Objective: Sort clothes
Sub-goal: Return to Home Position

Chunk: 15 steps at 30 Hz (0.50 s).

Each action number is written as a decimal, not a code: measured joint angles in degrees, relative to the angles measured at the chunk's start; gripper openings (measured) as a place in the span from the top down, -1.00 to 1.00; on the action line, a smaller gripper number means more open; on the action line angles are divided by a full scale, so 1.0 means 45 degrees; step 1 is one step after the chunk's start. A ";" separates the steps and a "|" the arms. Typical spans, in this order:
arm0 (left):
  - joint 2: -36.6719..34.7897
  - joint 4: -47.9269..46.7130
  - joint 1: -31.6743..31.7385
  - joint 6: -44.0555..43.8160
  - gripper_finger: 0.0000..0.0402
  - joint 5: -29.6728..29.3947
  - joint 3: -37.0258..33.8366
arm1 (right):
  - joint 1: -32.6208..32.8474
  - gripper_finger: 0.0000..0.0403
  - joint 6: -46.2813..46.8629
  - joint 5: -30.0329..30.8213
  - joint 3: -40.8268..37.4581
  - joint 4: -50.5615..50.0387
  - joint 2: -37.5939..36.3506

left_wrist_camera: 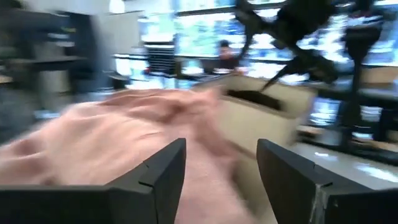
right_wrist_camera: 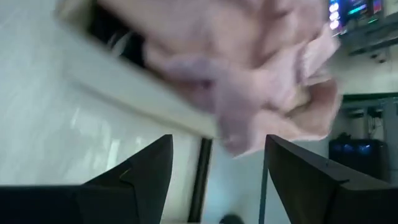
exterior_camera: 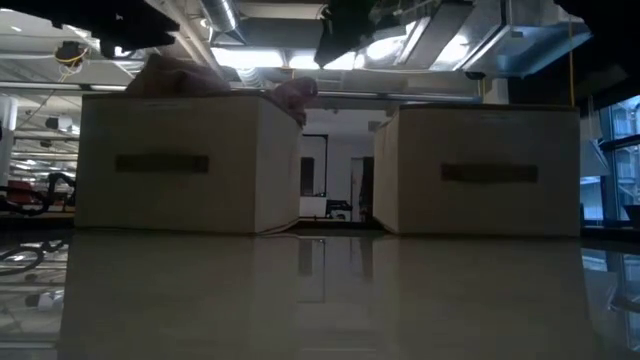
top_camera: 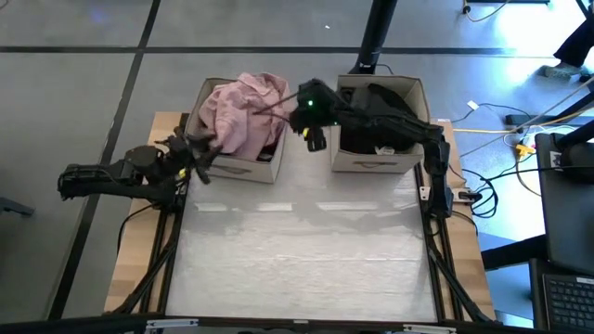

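Okay, the soft, crumpled pale pink shirt (top_camera: 243, 113) sits heaped in the left beige fabric box (top_camera: 243, 169) at the far side of the table. It is a lump rather than a laid-out garment, so collar and hem can't be told. The heap runs a bit longer from the box's back to its front. One fold spills over the rim on the side facing the other box, and it shows in the low view as a pink tuft (exterior_camera: 294, 95) at that corner.

A dark, bunched black garment (top_camera: 380, 107) fills the right beige fabric box (top_camera: 371, 165). Both boxes are square, soft-walled and open-topped, each with a darker strip handle on the front wall. They stand side by side with a narrow gap between them.

The left gripper (top_camera: 200, 165) is off the left box's outer front corner. Its fingers (left_wrist_camera: 163, 168) are partly open with nothing between them, and the pink cloth lies ahead of them.

The right gripper (top_camera: 314, 137) hangs over the gap between the boxes, near the pink fold. Its fingers (right_wrist_camera: 149, 168) are also parted and empty.

The table (top_camera: 306, 250) has a pale, glossy top that mirrors the boxes, set on a light wooden board. Around it is a grey floor (top_camera: 74, 83) with dark seams. Cables (top_camera: 506, 139) and a laptop (top_camera: 566, 297) are off to the right, and bright ceiling lights (exterior_camera: 225, 20) run overhead.
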 joint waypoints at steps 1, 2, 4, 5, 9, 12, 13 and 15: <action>-0.0091 -0.0180 -0.0102 -0.0154 0.06 0.0570 0.0018 | 0.0113 -0.25 0.0005 0.0213 0.0000 -0.0357 0.0001; -0.0192 -0.0561 -0.0199 -0.0242 0.06 0.1232 0.0018 | 0.0225 -0.25 0.0023 0.0582 0.0004 -0.0660 0.0038; -0.0327 -0.1364 -0.0367 -0.0352 0.06 0.3113 0.0013 | 0.0491 -0.25 0.0234 0.1101 0.0002 -0.1531 0.0063; -0.0355 -0.1607 -0.0431 -0.0360 0.06 0.4113 0.0013 | 0.0653 -0.25 0.0432 0.1245 -0.0005 -0.2036 0.0032; 0.0016 -0.1243 -0.0584 0.0044 0.06 0.6513 -0.0021 | 0.1874 -0.24 0.1388 0.1157 0.0000 -0.3610 -0.0506; 0.0554 -0.0783 -0.0547 0.0526 0.06 0.6214 -0.0026 | 0.3103 -0.12 0.1824 0.1523 -0.0006 -0.4251 -0.0943; 0.0728 -0.0501 -0.0523 0.0647 0.07 0.5940 -0.0026 | 0.3529 -0.06 0.1943 0.1730 -0.0155 -0.4275 -0.1126; 0.1041 -0.0065 -0.0516 0.0828 0.13 0.5773 -0.0026 | 0.4355 0.10 0.2105 0.1750 -0.0684 -0.4297 -0.1591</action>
